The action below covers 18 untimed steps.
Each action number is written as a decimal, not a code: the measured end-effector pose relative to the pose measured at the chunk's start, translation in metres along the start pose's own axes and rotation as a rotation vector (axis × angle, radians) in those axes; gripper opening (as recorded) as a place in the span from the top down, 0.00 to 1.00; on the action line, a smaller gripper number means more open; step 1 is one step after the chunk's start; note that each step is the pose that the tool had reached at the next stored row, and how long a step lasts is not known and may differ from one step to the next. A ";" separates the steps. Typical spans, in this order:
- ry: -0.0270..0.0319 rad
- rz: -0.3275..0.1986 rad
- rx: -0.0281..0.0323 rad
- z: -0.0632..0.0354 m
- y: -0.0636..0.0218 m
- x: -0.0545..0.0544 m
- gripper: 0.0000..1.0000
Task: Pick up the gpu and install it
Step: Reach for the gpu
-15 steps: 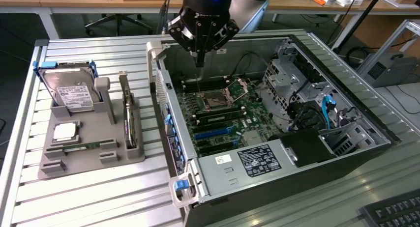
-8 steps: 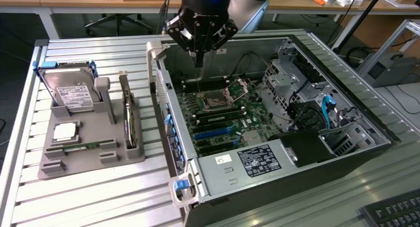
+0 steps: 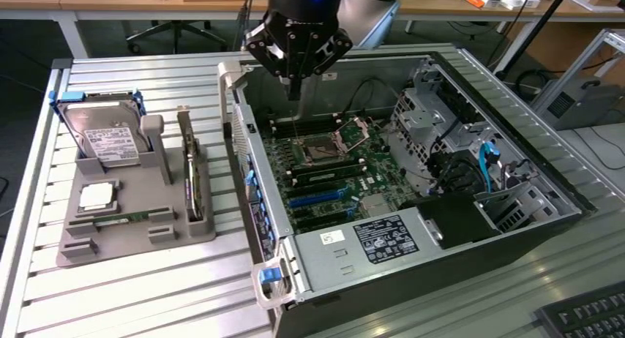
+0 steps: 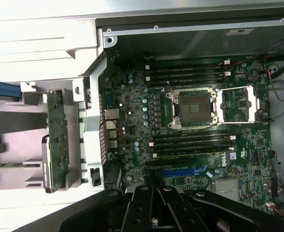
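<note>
Closed gripper (image 3: pixel 292 91) above case (image 3: pixel 323 254), gpu (image 3: pixel 192 177) apart

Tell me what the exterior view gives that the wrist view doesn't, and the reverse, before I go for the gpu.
Exterior view adds the labelled power supply, the drive cage with blue cables and a keyboard. Wrist view adds motherboard detail: the capacitor row and rear port block. Both share the gpu standing on edge in its gray holder, the open CPU socket, the blue expansion slot, and the shut end effector above the motherboard, holding nothing.
</note>
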<state>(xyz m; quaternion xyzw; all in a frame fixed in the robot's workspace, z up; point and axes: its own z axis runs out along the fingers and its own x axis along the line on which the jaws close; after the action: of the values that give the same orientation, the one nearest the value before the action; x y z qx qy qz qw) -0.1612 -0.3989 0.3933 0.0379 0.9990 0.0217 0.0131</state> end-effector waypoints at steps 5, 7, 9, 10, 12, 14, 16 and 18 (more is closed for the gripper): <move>0.0000 0.000 0.0000 -0.0001 -0.0001 0.002 0.90; 0.0000 0.000 0.0001 -0.0001 -0.0002 0.002 0.90; 0.0000 0.000 0.0001 -0.0001 -0.0002 0.003 0.90; 0.0000 0.000 0.0001 -0.0001 -0.0002 0.003 0.90; 0.0000 0.000 0.0000 -0.0001 -0.0003 0.003 0.90; 0.0000 0.000 0.0000 -0.0001 -0.0003 0.004 0.90; 0.0000 0.000 0.0000 -0.0001 -0.0003 0.004 0.90; 0.0000 0.000 0.0001 -0.0001 -0.0003 0.005 0.90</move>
<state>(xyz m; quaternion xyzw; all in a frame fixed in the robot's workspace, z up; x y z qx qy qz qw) -0.1659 -0.3989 0.3933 0.0379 0.9990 0.0217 0.0131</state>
